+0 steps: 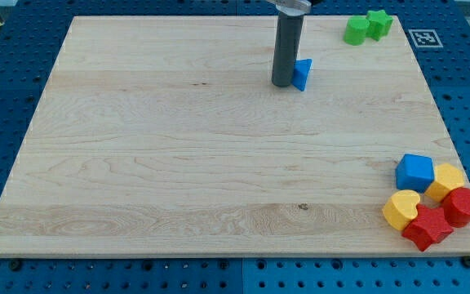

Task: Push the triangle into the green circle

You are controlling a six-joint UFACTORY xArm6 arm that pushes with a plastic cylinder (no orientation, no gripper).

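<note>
A small blue triangle [303, 73] lies near the view's top, a little right of centre. My tip [283, 83] stands right against its left side, touching or nearly touching it; the rod hides part of the block. The green circle [355, 31] sits at the view's top right, up and to the right of the triangle, with a green star-like block [379, 23] touching its right side.
The wooden board [178, 163] lies on a blue pegboard table. At the view's bottom right is a cluster: a blue cube [414, 172], a yellow block [447, 180], a yellow heart [401, 208], a red cylinder [463, 206] and a red star-like block [426, 228]. A marker tag [424, 37] lies off the board's top right corner.
</note>
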